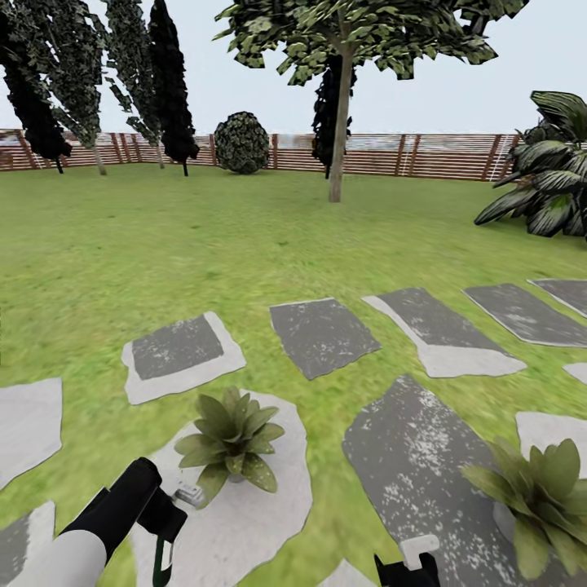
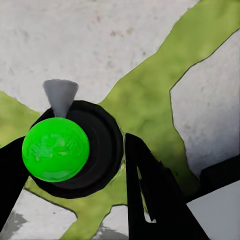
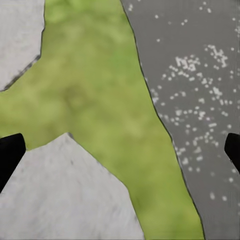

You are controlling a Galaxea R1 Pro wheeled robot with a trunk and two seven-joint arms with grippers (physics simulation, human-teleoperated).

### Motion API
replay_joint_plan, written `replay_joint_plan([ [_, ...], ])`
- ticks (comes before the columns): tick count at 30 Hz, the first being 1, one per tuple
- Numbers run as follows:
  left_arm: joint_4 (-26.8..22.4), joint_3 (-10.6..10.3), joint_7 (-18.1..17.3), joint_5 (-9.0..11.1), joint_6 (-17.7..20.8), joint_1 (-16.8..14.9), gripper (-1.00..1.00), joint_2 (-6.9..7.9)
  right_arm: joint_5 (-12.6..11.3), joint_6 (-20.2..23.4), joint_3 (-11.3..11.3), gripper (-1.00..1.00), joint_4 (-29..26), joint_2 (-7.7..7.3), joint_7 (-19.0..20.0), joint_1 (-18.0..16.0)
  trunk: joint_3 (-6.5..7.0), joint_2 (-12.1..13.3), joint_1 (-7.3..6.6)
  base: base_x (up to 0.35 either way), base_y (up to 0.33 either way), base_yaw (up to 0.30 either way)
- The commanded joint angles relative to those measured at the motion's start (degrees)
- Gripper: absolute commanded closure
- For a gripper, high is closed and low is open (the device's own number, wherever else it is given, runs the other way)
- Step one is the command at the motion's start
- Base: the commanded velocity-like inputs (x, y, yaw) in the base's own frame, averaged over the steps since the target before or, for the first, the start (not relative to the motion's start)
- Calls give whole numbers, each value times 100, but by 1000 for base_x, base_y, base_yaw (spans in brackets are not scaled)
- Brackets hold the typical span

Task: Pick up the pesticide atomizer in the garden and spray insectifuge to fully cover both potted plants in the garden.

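The slim dark green-black pesticide atomizer [image 2: 75, 150] is seen end-on in the left wrist view as a round black body with a bright green disc and a pale grey cone-shaped nozzle, and it is clamped between the black fingers [image 2: 150, 200] of the left gripper [image 2: 70, 180]. In the head view the left gripper [image 1: 163, 522] is held low over a pale irregular stepping stone [image 1: 244, 522], with its own grey-white piece just beside the nearer potted rosette of pointed green leaves [image 1: 232, 436]. A second potted rosette [image 1: 534, 489] is set at the edge of a dark grey stone [image 1: 416, 456], well apart from the first. The right gripper [image 3: 120, 150] is held with its fingers wide apart over lawn and stone. Open green lawn [image 1: 204, 244] is spread between the stones and the brown slatted wooden fence [image 1: 424, 155]. Two potted rosettes, one round dark bush [image 1: 241, 143] and one big striped broad-leaved plant [image 1: 546, 175] are counted.
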Motion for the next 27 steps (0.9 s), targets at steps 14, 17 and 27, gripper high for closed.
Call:
replay_joint_plan([
  [14, 24, -72, 15, -86, 3, -1, 100, -6, 19, -19, 15, -100, 5, -2, -2, 5, -5, -2, 1, 77, 242, -214],
  [17, 72, -72, 41, -98, 5, 7, 100, 17, 19, -19, 15, -100, 5, -2, 0, 5, -5, -2, 1, -6, 14, -99],
  [27, 14, -122, 170, -100, -11, 244, 100, 93, 20, -19, 15, -100, 5, -2, -2, 5, -5, -2, 1, -50, 1, -5],
])
